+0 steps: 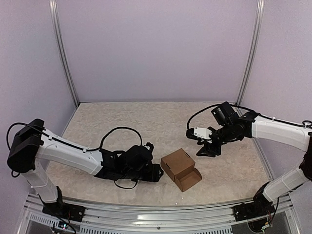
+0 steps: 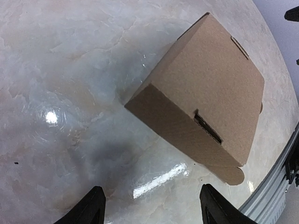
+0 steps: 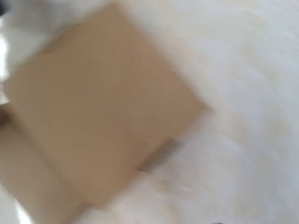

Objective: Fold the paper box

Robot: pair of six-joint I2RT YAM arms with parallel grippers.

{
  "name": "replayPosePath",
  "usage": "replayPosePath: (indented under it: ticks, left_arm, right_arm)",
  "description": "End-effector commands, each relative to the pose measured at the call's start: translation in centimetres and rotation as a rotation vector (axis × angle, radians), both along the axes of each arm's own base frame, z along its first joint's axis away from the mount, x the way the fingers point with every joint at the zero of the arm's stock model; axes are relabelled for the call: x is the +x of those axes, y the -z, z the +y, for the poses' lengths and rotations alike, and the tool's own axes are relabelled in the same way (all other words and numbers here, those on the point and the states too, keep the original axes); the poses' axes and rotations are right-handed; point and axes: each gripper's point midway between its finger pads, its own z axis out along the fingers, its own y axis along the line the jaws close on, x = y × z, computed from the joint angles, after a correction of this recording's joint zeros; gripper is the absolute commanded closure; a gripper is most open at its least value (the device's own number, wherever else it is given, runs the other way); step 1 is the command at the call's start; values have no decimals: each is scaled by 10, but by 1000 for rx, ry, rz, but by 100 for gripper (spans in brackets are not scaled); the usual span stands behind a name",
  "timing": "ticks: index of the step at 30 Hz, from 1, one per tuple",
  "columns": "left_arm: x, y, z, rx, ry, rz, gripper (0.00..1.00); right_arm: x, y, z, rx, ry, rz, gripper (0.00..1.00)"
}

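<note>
Jaws apart on left arm, lying low beside paper box; right arm aloft, jaws unclear.

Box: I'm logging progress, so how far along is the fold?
Mostly done: the box stands as a cube, walls up. In hand: nothing; the left claw is open beside it and the right claw hangs apart. Left: one flap juts out at the near side, seemingly not tucked in.

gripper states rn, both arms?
Left gripper: open, empty, paper box just ahead of it.
Right gripper: cannot tell, wrist view blurred; it is apart from the box.
</note>
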Motion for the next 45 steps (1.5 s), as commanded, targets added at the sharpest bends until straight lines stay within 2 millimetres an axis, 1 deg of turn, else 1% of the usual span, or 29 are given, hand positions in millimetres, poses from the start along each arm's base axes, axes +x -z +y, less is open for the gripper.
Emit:
replayPosePath:
  ticks: [1, 4, 6, 8, 11, 13, 14, 16, 17, 18, 19, 20, 21, 23, 26, 28, 29, 30, 31, 33, 34, 35, 36, 37, 39, 41, 42, 43, 45]
  left_arm:
    - [17, -9, -18, -110, 5, 52, 32]
    - [29, -6, -21, -106, 10, 65, 32]
    - [37, -1, -23, -86, 25, 58, 33]
    - [47, 2, -25, -74, 40, 61, 33]
    - [69, 3, -28, -58, 62, 47, 35]
    - [81, 7, -35, -55, 101, 52, 35]
    - [89, 4, -39, -63, 116, 42, 36]
    - [104, 4, -44, -60, 137, 38, 36]
    - [111, 7, -47, -61, 147, 42, 36]
    - [129, 2, -61, -88, 185, 18, 37]
    - [135, -4, -68, -107, 206, 3, 37]
    - [142, -3, -74, -111, 220, -8, 37]
    - [148, -8, -80, -123, 238, -23, 37]
    - [157, -6, -91, -141, 285, -37, 37]
    - [164, -19, -111, -186, 377, -106, 37]
    - [169, -17, -112, -160, 397, -145, 37]
    - [173, -16, -108, -130, 382, -167, 36]
    - [177, -23, -102, -106, 357, -197, 36]
    - [180, -25, -93, -77, 321, -221, 35]
    - [179, -39, -74, -50, 245, -270, 34]
    - [173, -59, -65, -63, 218, -307, 34]
    - [164, -62, -57, -56, 201, -318, 34]
    - [156, -74, -50, -51, 179, -342, 33]
    - [142, -85, -45, -52, 175, -358, 33]
    - [115, -85, -39, -26, 178, -356, 33]
    - [88, -83, -39, -8, 192, -330, 33]
    - [78, -82, -40, -5, 193, -314, 33]
    - [67, -72, -38, 24, 193, -272, 33]
    - [51, -62, -40, 53, 191, -228, 32]
  right_arm:
    - [23, 20, -14, 30, 76, 97, 51]
    - [37, 38, -16, 14, 109, 110, 58]
    - [38, 51, -18, -13, 100, 117, 64]
    - [39, 63, -24, -53, 94, 100, 68]
    - [36, 79, -38, -128, 79, 66, 70]
    - [27, 85, -44, -152, 44, 64, 70]
    - [20, 87, -46, -154, 26, 74, 70]
    - [10, 86, -46, -141, 5, 94, 70]
    - [4, 84, -45, -127, -7, 110, 70]
    - [-11, 79, -43, -94, -27, 146, 69]
    - [-17, 76, -42, -80, -38, 152, 69]
    - [-23, 74, -40, -69, -52, 162, 69]
    - [-29, 74, -40, -64, -64, 169, 69]
    - [-40, 71, -38, -49, -85, 181, 68]
    - [-51, 64, -35, -25, -104, 197, 67]
    - [-52, 54, -34, -14, -103, 197, 67]
    - [-48, 48, -35, -11, -90, 182, 67]
    - [-41, 42, -35, -7, -71, 160, 67]
    - [-33, 32, -35, 5, -53, 134, 66]
    - [-16, 17, -33, 28, -16, 103, 64]
    - [-7, 10, -30, 38, 1, 91, 62]
    - [3, 4, -26, 48, 16, 79, 60]
    - [12, -1, -22, 59, 28, 69, 58]
    - [20, -3, -16, 73, 34, 72, 56]
    - [36, -8, -3, 100, 37, 79, 52]
    - [48, -4, 10, 117, 26, 113, 48]
    - [54, 2, 16, 120, 22, 138, 47]
    - [60, 12, 22, 117, 22, 175, 46]
    - [68, 23, 32, 119, 16, 235, 44]
